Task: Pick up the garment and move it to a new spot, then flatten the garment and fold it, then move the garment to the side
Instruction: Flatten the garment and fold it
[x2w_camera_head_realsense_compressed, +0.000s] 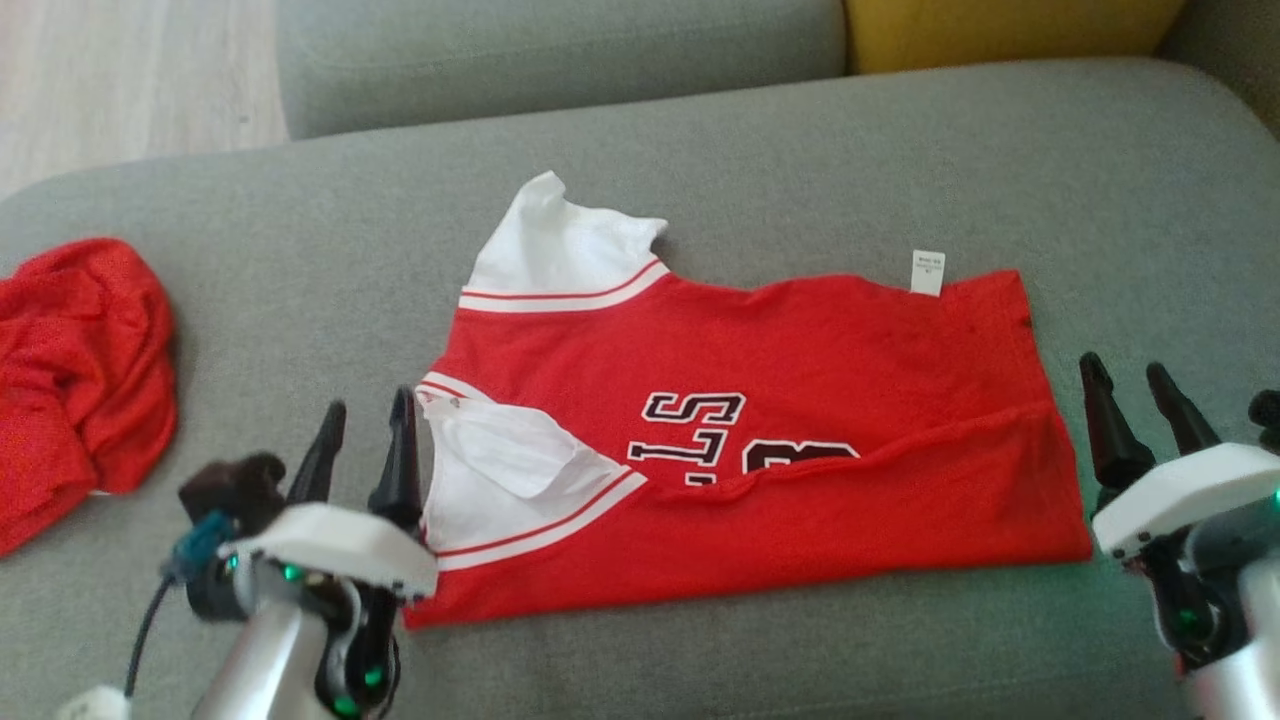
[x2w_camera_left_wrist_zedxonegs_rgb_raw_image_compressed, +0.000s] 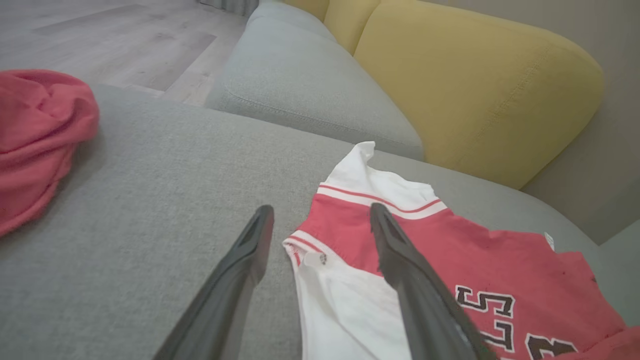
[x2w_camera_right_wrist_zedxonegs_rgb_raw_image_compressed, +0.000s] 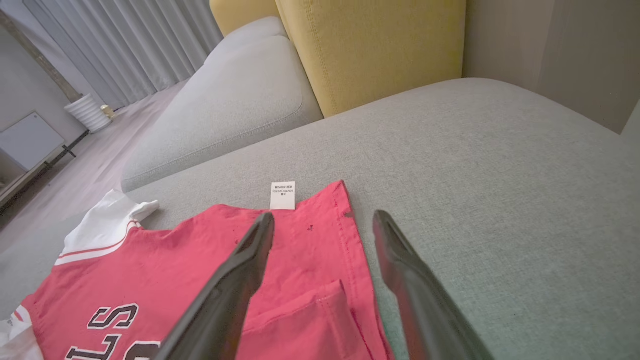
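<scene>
Step in hand: folding, by my reading. The red jersey lies on the grey sofa seat, collar end toward the robot's left and hem toward its right. Its near long edge is turned up over the body, and this flap cuts across the black lettering. The far white sleeve sticks out past the body, unfolded. A care label pokes up at the far hem corner.

Left gripper: fingers spread and grasping nothing, just beside the collar, with one finger above cloth in the left wrist view. Right gripper: also spread and empty, just beside the hem.

Next move, as I judge it: take fresh pinches on the far edge or the two ends, tuck in the loose sleeve and keep the first flap from slipping.

Containers: nothing here holds anything. The jersey rests directly on the seat. A crumpled red garment lies well apart to the left.
</scene>
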